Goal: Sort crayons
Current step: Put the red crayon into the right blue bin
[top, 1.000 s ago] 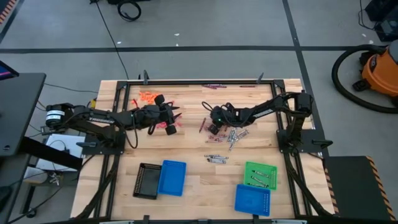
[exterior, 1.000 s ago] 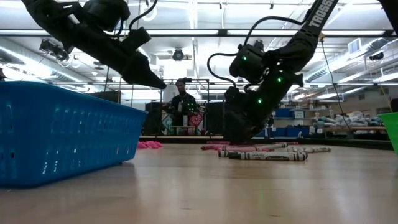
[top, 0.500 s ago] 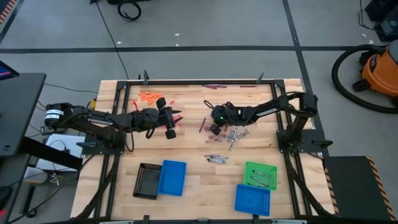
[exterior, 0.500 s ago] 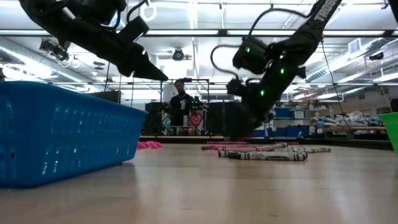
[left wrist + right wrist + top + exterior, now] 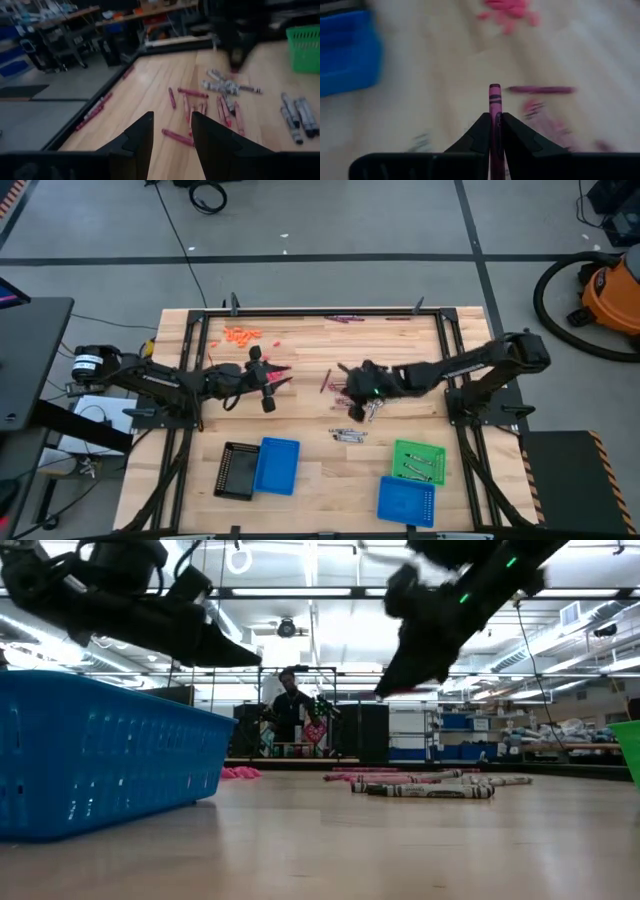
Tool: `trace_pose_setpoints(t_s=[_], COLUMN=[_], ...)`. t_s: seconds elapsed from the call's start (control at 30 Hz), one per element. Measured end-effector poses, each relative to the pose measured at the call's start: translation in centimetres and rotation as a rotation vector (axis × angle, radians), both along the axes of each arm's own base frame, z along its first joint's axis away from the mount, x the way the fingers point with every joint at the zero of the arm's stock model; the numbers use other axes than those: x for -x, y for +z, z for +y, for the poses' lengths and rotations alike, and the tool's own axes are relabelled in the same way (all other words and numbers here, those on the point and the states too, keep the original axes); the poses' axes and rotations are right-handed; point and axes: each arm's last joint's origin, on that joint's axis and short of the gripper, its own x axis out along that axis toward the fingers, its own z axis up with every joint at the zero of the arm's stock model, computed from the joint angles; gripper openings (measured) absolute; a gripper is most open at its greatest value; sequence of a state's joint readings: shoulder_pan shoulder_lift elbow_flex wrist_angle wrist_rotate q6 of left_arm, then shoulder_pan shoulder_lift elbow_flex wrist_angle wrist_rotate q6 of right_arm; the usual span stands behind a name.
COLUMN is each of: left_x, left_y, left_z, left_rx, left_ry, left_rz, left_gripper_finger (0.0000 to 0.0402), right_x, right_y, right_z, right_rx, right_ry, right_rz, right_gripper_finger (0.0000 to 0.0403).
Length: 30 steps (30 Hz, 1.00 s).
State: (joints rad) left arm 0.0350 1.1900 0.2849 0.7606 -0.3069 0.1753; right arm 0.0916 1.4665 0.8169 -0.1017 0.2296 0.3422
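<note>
Crayons (image 5: 352, 436) are mostly unsorted as far as I can see: a loose scatter of silver-grey and red-pink ones sits mid-worktop (image 5: 310, 470), an orange bunch (image 5: 240, 335) lies near the far left corner, a few dark ones along the far edge, plus a small grey cluster btwn the scatter and the trays. Only the green tray (image 5: 418, 461) shows a couple of sticks inside; the blue tray (image 5: 277, 466) by the black tray (image 5: 237, 470) and the other blue one (image 5: 406, 501) look bare from above, tho I can't be sure. Right claw (image 5: 494, 125) is pinching a red-pink crayon (image 5: 494, 100) upright btwn its tips, lifted over the central scatter, so I'd judge it's mid-carry, not yet dropped anywhere. Left claw (image 5: 171, 131) hangs spread w/ nothing in it, left of centre, pointed toward the red-pink ones. Early days; nearly all the sorting is left.
</note>
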Motion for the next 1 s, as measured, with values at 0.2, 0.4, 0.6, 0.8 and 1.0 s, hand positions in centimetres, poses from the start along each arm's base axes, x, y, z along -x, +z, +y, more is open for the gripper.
trace_pose_setpoints(t_s=[0.2, 0.4, 0.6, 0.8, 1.0], left_x=[0.2, 0.2, 0.2, 0.1, 0.2], left_y=[0.0, -0.1, 0.0, 0.7, 1.7], left_z=[0.2, 0.3, 0.2, 0.3, 0.3], left_rx=[-0.010, 0.022, 0.029, 0.012, -0.050], left_ry=[0.010, 0.022, 0.017, 0.015, 0.014], left_rz=[-0.027, -0.030, -0.043, -0.115, -0.198], left_gripper_finger=[0.0142, 0.0142, 0.0142, 0.0142, 0.0142], right_x=[1.7, 3.6, 5.0, 5.8, 6.7], right_y=[-0.1, 0.2, 1.7, 2.7, 2.7], right_z=[6.0, 10.3, 13.4, 17.0, 19.8], right_rx=[-0.098, -0.167, -0.247, -0.251, -0.201], right_ry=[0.170, 0.158, 0.072, 0.010, -0.042], right_rz=[0.054, 0.037, 0.047, 0.199, 0.281], right_gripper_finger=[0.0048, 0.0048, 0.0048, 0.0048, 0.0048])
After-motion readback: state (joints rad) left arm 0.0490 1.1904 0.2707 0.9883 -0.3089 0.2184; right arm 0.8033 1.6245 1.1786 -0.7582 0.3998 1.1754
